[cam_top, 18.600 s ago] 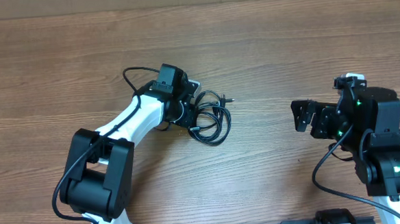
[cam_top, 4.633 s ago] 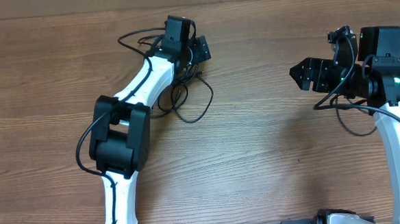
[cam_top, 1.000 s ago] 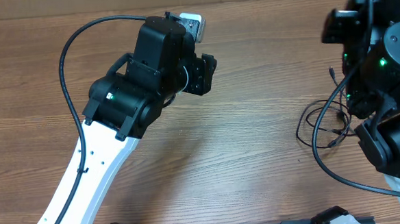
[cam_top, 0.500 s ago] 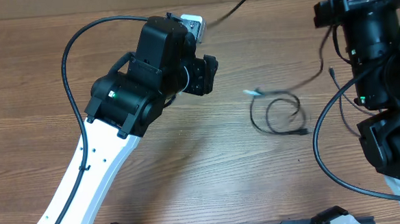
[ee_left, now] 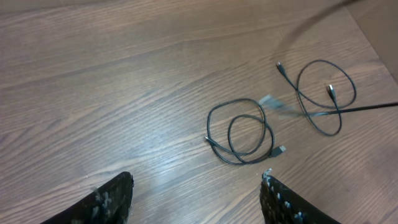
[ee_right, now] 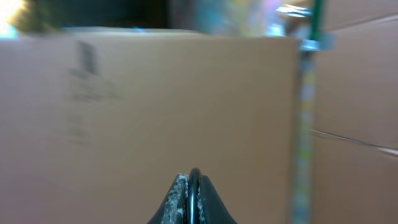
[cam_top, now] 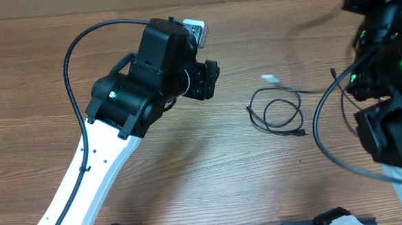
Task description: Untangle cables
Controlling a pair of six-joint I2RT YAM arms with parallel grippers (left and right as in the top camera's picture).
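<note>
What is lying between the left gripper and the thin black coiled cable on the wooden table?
Nothing visible. In the left wrist view, only bare wooden table lies between the open left gripper and the thin black coiled cable.

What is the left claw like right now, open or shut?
Open. The left wrist view shows the left claw with its two fingers far apart, bare table between them, nothing held.
</note>
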